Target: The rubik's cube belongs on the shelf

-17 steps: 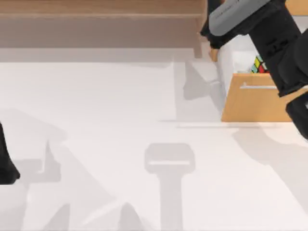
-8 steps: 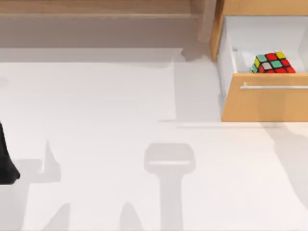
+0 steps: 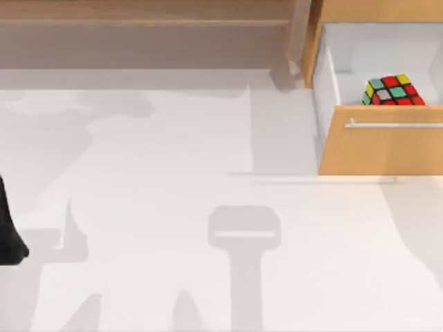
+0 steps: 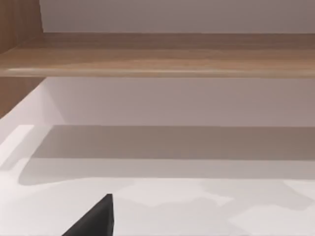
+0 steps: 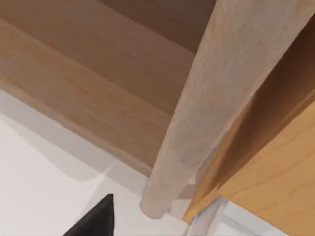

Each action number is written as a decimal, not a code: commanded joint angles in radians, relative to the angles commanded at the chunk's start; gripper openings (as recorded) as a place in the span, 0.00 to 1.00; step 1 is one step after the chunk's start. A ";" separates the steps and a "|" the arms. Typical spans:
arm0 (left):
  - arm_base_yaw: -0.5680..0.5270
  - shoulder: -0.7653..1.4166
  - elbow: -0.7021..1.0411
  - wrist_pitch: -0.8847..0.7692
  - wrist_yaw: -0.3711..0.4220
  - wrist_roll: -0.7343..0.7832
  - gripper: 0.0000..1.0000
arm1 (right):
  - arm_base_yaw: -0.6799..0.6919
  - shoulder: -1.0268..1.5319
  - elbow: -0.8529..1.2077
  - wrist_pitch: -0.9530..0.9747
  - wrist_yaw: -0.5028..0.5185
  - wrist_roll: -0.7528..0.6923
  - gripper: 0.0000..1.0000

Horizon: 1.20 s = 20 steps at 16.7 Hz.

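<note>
The rubik's cube lies in the open white drawer of the orange-wood cabinet at the table's back right, with red, green and yellow stickers facing up. The shelf runs along the back edge, and its upright post stands beside the cabinet. The left wrist view faces the shelf board from the table. The right wrist view looks up close at the post and the board. A dark part of my left gripper shows in the left wrist view, and a dark part of my right gripper in the right wrist view.
My left arm is parked at the table's left edge. The drawer front with its metal bar handle juts out over the table at the right. The cabinet's side stands close beside the post.
My right arm, which hung over the drawer and hid most of the cube, has moved out of the top view. A new shadow lies at the table's back left. The left arm has not moved.
</note>
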 joint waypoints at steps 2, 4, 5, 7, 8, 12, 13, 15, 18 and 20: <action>0.000 0.000 0.000 0.000 0.000 0.000 1.00 | -0.032 0.090 0.102 -0.190 0.003 0.042 1.00; 0.000 0.000 0.000 0.000 0.000 0.000 1.00 | -0.068 0.184 0.193 -0.356 0.011 0.074 1.00; 0.000 0.000 0.000 0.000 0.000 0.000 1.00 | -0.086 0.230 0.234 -0.428 0.016 0.086 1.00; 0.000 0.000 0.000 0.000 0.000 0.000 1.00 | -0.122 0.318 0.306 -0.551 0.028 0.103 1.00; 0.000 0.000 0.000 0.000 0.000 0.000 1.00 | -0.138 0.356 0.334 -0.601 0.034 0.108 1.00; 0.000 0.000 0.000 0.000 0.000 0.000 1.00 | -0.180 0.454 0.399 -0.708 0.051 0.117 1.00; 0.000 0.000 0.000 0.000 0.000 0.000 1.00 | -0.181 0.456 0.400 -0.709 0.051 0.117 1.00; 0.000 0.000 0.000 0.000 0.000 0.000 1.00 | -0.181 0.456 0.400 -0.709 0.051 0.117 1.00; 0.000 0.000 0.000 0.000 0.000 0.000 1.00 | -0.176 0.456 0.398 -0.708 0.050 0.116 1.00; 0.000 0.000 0.000 0.000 0.000 0.000 1.00 | -0.177 0.450 0.382 -0.698 0.050 0.118 1.00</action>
